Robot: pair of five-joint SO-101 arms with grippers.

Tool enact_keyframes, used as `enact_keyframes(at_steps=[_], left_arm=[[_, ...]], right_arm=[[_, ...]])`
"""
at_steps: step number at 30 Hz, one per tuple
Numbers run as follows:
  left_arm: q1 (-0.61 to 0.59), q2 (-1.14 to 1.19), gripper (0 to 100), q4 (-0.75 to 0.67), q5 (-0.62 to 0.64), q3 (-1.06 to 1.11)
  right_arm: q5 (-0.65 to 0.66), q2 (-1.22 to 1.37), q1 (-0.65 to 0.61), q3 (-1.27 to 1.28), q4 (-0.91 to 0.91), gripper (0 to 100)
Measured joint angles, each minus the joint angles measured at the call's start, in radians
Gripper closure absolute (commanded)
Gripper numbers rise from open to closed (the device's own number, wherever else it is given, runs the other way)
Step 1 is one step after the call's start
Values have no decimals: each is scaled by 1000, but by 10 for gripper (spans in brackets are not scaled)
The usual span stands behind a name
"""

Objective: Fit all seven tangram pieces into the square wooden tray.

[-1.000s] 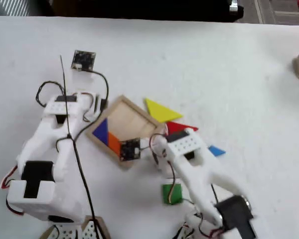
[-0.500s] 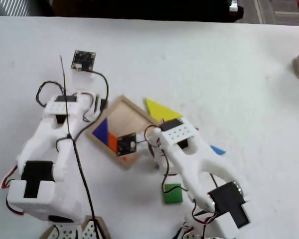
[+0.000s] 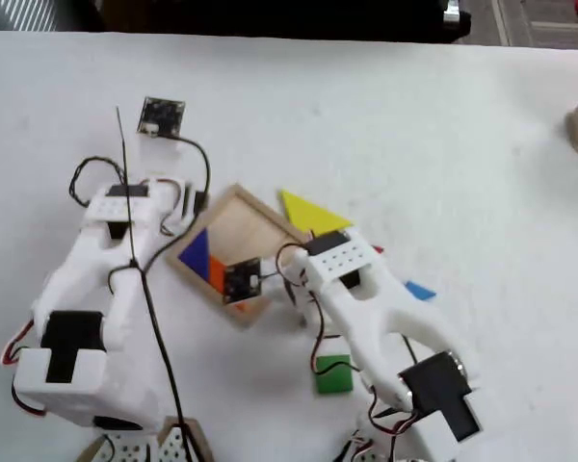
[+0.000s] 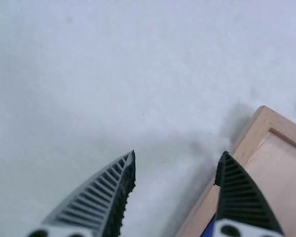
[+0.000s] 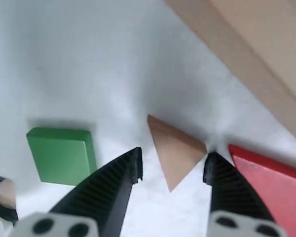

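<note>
Just off the near right edge of the square wooden tray, a small tan triangle lies flat on the table. It sits between the green square and the red piece, close to both but touching neither. The right gripper hangs directly over it, jaws moderately apart and empty, one fingertip on each side. The triangle's longest edge runs roughly along the fingers' own line, on the green square's side, and its square corner points towards the red piece. A squeeze would therefore press edge against corner, which looks likely to slip. The left gripper is spread wide and empty by the tray's left corner, so the right arm is much nearer.
</note>
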Motion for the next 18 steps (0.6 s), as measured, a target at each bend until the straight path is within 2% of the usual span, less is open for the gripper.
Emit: enact_keyframes(at_steps=[7, 13, 18], left_arm=[[0, 0, 729, 0, 0, 0], [0, 0, 729, 0, 0, 0], [0, 0, 729, 0, 0, 0]], right_arm=[[-18, -35, 0, 32, -12, 789], [-21, -224, -5, 212, -137, 789], [-25, -255, -25, 233, -175, 789]])
